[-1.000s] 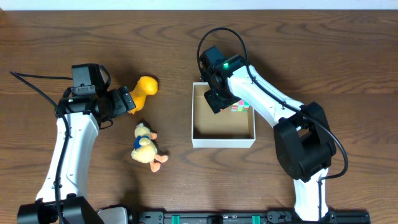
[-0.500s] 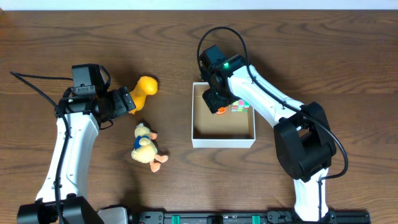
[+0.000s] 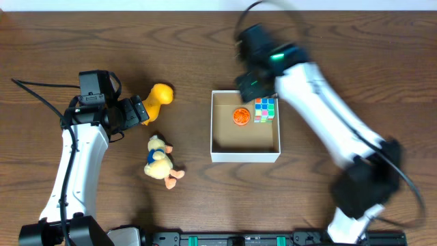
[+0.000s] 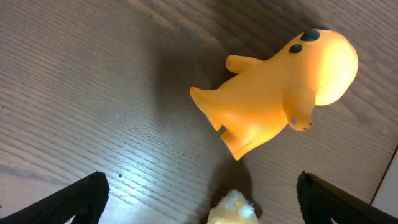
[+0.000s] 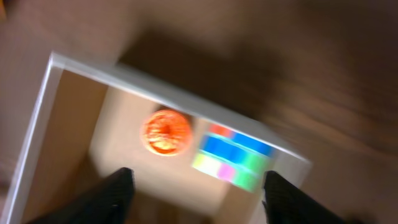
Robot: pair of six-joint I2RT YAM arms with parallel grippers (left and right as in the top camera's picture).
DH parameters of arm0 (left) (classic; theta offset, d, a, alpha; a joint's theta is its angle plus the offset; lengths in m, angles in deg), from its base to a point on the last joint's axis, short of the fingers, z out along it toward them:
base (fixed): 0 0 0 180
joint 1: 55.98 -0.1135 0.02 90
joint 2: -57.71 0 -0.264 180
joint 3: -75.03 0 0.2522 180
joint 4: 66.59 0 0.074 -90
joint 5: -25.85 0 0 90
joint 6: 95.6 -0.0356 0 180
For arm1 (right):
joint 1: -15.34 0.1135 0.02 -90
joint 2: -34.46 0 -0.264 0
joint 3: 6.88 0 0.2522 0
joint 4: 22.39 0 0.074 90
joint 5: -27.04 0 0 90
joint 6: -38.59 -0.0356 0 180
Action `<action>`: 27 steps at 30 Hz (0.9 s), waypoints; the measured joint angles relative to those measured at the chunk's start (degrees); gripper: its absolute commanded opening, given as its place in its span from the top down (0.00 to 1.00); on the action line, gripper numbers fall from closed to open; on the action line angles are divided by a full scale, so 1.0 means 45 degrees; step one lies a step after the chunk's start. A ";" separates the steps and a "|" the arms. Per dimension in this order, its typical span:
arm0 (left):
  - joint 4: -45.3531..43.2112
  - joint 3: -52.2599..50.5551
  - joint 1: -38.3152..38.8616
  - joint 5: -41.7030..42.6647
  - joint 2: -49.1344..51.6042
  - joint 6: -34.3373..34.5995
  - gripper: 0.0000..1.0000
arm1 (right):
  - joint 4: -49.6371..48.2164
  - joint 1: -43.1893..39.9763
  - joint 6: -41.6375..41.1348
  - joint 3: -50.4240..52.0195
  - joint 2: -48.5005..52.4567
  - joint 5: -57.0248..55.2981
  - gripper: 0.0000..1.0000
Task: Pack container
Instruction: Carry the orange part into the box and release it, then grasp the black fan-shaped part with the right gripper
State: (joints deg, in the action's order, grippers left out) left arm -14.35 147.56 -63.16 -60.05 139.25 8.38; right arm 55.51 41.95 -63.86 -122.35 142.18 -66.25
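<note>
Moving right gripper (image 5: 199,183) swiftly up and away from the container (image 3: 245,156), jaws spread.
It sits right of centre, white-walled, an orange ball (image 3: 240,116) and colour cube (image 3: 265,109) near its far wall, bare brown floor in front; the left gripper (image 4: 202,190), jaws spread, hangs over a yellow toy (image 3: 160,96).

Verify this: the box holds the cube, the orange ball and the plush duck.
Not quite. The box holds only the cube and the orange ball. The plush duck lies outside, left of the box, as the overhead view shows.
</note>
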 measured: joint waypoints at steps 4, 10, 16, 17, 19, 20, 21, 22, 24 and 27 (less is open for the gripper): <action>0.0000 0.0000 0.0000 0.0000 0.0000 0.0010 0.02 | 0.0996 -0.2603 -0.1151 -0.0369 -0.1855 -0.0146 0.03; 0.0005 0.0000 0.0000 0.0000 -0.0005 0.0005 0.02 | 0.1783 -0.6275 -0.1734 0.0180 -0.2064 0.0408 0.01; 0.0010 0.0000 0.0000 0.0000 -0.0005 0.0010 0.02 | 0.0330 -0.7417 -0.1812 0.3444 -0.1321 0.0845 0.01; 0.0010 0.0000 0.0000 0.0000 -0.0005 0.0010 0.02 | -0.0039 -0.7465 -0.1812 0.4041 -0.1185 0.0879 0.01; 0.0010 0.0000 0.0000 0.0000 -0.0005 0.0010 0.02 | -0.0719 -0.7480 -0.1807 0.5173 -0.0942 0.0942 0.01; 0.0015 0.0000 0.0000 0.0000 -0.0005 0.0010 0.02 | -0.0962 -0.7480 -0.1812 0.5610 -0.0835 0.0981 0.01; 0.0015 0.0000 0.0000 0.0000 -0.0005 0.0005 0.02 | -0.1224 -0.7480 -0.1807 0.6023 -0.0699 0.1030 0.01; 0.0015 0.0000 0.0000 0.0000 -0.0005 0.0010 0.02 | -0.1399 -0.7480 -0.1807 0.6290 -0.0612 0.1064 0.01; 0.0015 0.0000 0.0000 0.0000 -0.0005 0.0010 0.02 | -0.1744 -0.7480 -0.1807 0.6766 -0.0461 0.1083 0.01; 0.0024 0.0000 0.0000 0.0005 -0.0005 0.0010 0.02 | -0.2254 -0.7480 -0.1807 0.7378 -0.0384 0.1088 0.01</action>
State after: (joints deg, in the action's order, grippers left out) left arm -14.24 147.56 -63.16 -60.03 139.23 8.42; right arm 45.36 8.29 -71.99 -89.15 140.45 -61.35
